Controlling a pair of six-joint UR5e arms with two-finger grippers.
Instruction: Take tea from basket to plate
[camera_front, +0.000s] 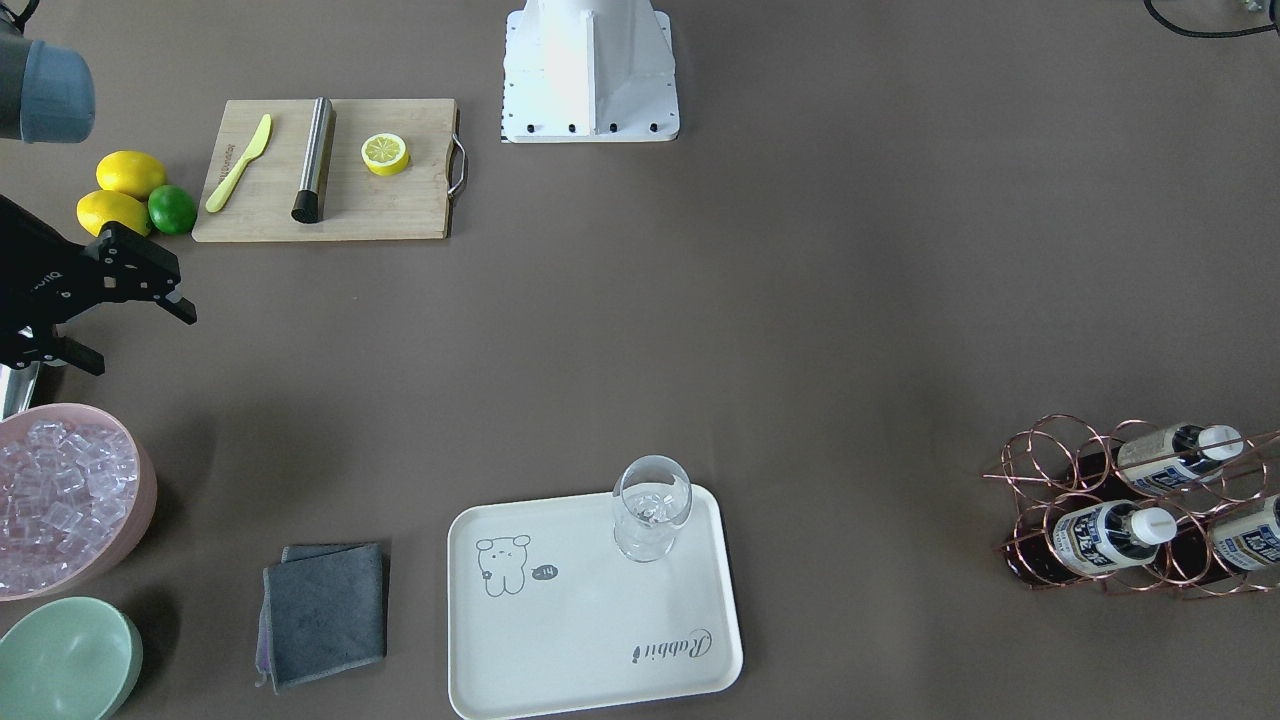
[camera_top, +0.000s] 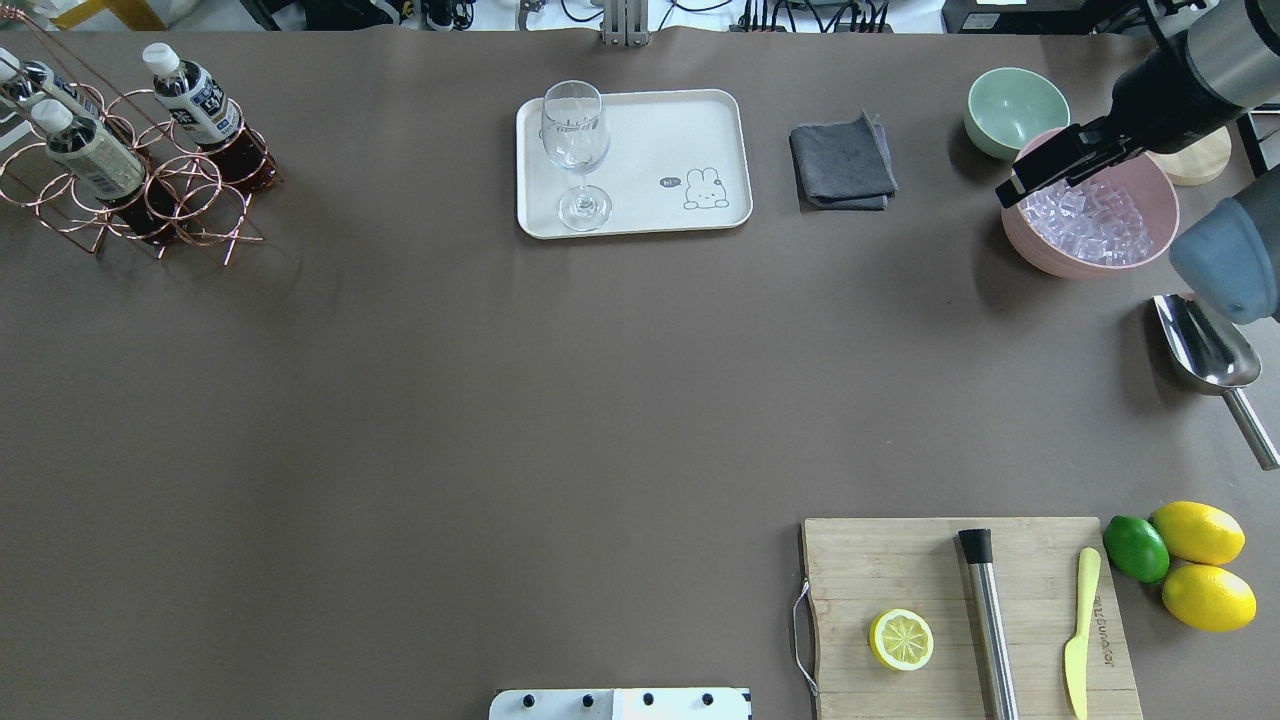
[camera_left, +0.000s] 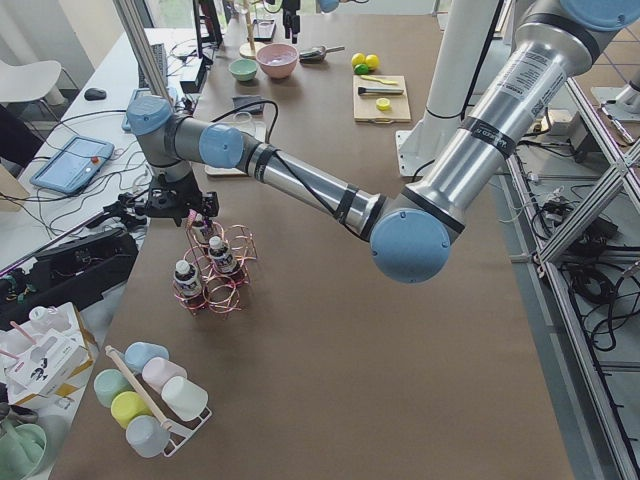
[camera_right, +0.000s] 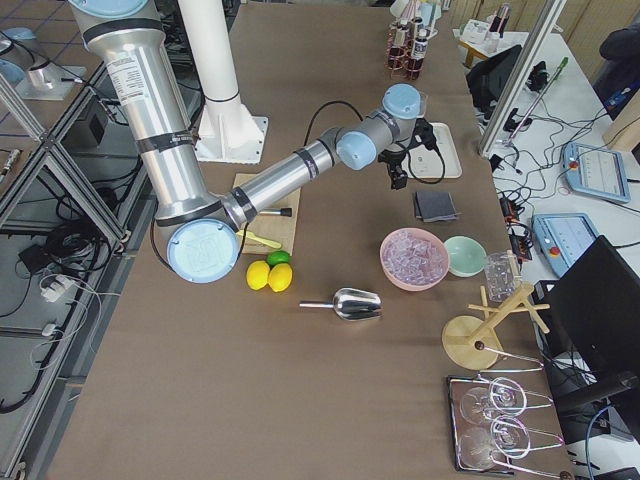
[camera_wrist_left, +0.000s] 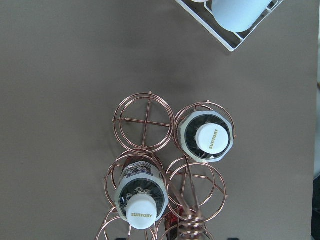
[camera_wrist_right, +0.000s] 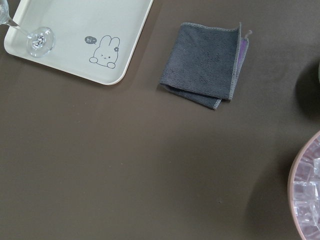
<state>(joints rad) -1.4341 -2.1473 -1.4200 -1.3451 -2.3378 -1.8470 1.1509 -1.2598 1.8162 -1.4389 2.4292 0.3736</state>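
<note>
Three tea bottles (camera_front: 1105, 535) with white caps stand in the copper wire basket (camera_front: 1050, 470), at the far left of the overhead view (camera_top: 190, 200). My left gripper (camera_left: 188, 218) hovers right above the basket; the left wrist view looks straight down on two caps (camera_wrist_left: 213, 137), and the gripper is open. The cream plate (camera_front: 590, 620) lies at mid-table with a wine glass (camera_front: 650, 505) on one corner. My right gripper (camera_front: 145, 340) is open and empty, above the table beside the pink ice bowl (camera_front: 70, 500), far from the basket.
A folded grey cloth (camera_top: 842, 160) lies between the plate and the pale green bowl (camera_top: 1015, 108). A metal scoop (camera_top: 1205, 355) lies near the ice bowl. A cutting board (camera_top: 960, 610) holds a lemon half, muddler and knife, with lemons and a lime beside it.
</note>
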